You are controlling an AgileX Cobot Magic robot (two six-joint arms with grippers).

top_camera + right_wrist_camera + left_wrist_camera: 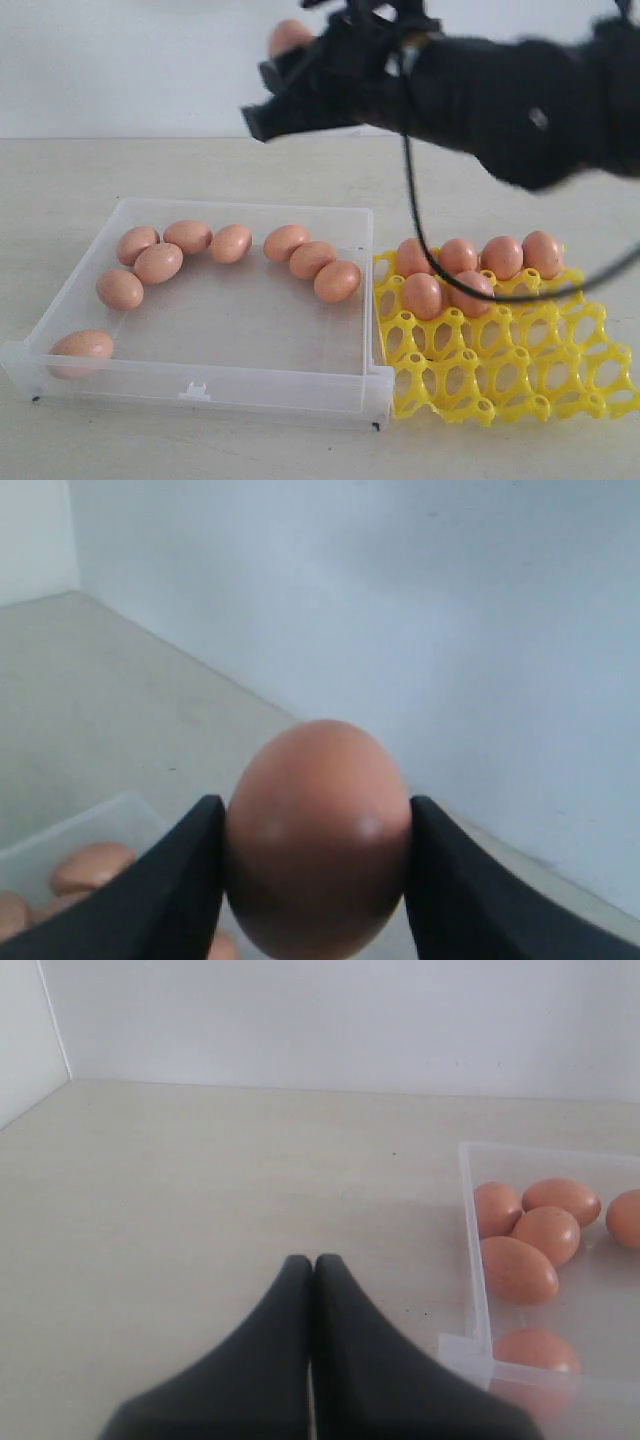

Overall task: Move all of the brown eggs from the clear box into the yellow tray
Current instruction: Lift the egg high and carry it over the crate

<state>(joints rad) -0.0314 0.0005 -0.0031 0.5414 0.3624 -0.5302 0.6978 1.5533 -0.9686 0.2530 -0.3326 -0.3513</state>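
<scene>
High over the clear box (240,210), the right gripper (318,830) clamps one brown egg (318,780) across its middle, a light, smooth, fragile shell likely needing gentle pressure, while the left gripper (312,1262) sits closed, empty.

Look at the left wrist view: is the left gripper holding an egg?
No, the left gripper is shut, its jaws pressed together with nothing between them, over the table beside the clear box.

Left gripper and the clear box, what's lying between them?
Nothing: only bare tabletop separates the shut left gripper from the clear box, as the left wrist view shows.
</scene>
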